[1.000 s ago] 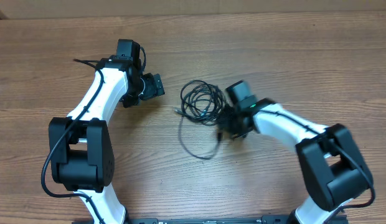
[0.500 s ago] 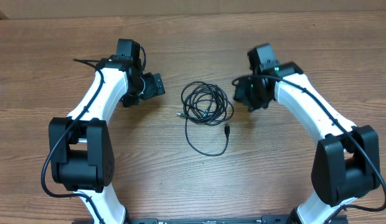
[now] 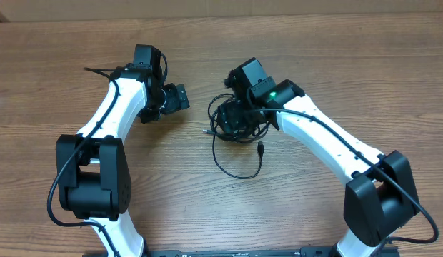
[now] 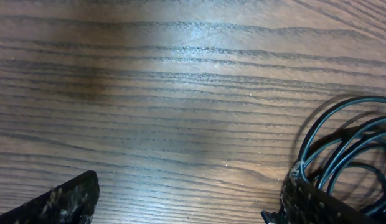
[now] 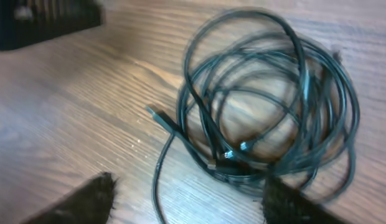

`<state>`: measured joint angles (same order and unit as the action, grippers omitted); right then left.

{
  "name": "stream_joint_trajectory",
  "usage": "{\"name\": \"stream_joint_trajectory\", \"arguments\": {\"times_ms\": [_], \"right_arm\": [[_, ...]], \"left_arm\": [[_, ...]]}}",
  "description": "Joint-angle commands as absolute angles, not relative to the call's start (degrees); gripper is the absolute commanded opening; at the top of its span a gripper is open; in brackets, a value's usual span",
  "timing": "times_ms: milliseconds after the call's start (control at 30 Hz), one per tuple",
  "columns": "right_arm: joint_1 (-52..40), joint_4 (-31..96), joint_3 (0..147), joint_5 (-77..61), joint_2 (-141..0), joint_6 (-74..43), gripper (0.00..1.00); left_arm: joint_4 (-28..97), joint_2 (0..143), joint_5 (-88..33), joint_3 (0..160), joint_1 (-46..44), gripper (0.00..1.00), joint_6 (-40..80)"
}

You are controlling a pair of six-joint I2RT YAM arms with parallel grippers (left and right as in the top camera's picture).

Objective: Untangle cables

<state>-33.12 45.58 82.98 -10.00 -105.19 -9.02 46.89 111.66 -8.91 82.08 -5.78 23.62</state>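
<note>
The cables [image 3: 218, 108] lie as one thin black coil in the middle of the table, with a loose loop trailing toward the front and ending in a small plug [image 3: 261, 149]. My right gripper [image 3: 234, 118] hovers directly over the coil. In the right wrist view the coil [image 5: 268, 106] fills the frame, and my right gripper [image 5: 190, 205] is open, its jaws wide apart with one loose strand [image 5: 159, 183] lying on the wood between them. My left gripper [image 3: 176, 98] stands left of the coil. It is open [image 4: 190, 208] over bare wood, with the cables [image 4: 348, 140] just beyond its right finger [image 4: 314, 202].
The wooden table [image 3: 336, 57] carries nothing else. Both white arms reach in from the front edge, the left arm [image 3: 114, 114] and the right arm [image 3: 329, 143]. The left gripper shows as a dark block [image 5: 43, 18] at the top left of the right wrist view.
My right gripper opened and let go of the cable's plug end, which now lies on the table. The right arm swung away to the right, then back left over the coil. The left arm stayed still.
</note>
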Motion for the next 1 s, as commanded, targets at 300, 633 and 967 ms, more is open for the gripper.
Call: {"name": "stream_joint_trajectory", "arguments": {"times_ms": [300, 633, 967], "right_arm": [[-37.28, 36.71, 72.66, -9.78, -105.62, 12.12, 0.70], [-37.28, 23.20, 63.75, -3.46, -105.69, 23.44, 0.61], [-37.28, 22.96, 63.68, -3.22, -107.50, 28.84, 0.56]], "left_arm": [[46.68, 112.20, -8.58, 81.73, -5.69, 0.95, 23.77], [46.68, 112.20, -8.56, 81.73, -5.69, 0.96, 23.77], [46.68, 112.20, -8.56, 81.73, -5.69, 0.96, 23.77]]}}
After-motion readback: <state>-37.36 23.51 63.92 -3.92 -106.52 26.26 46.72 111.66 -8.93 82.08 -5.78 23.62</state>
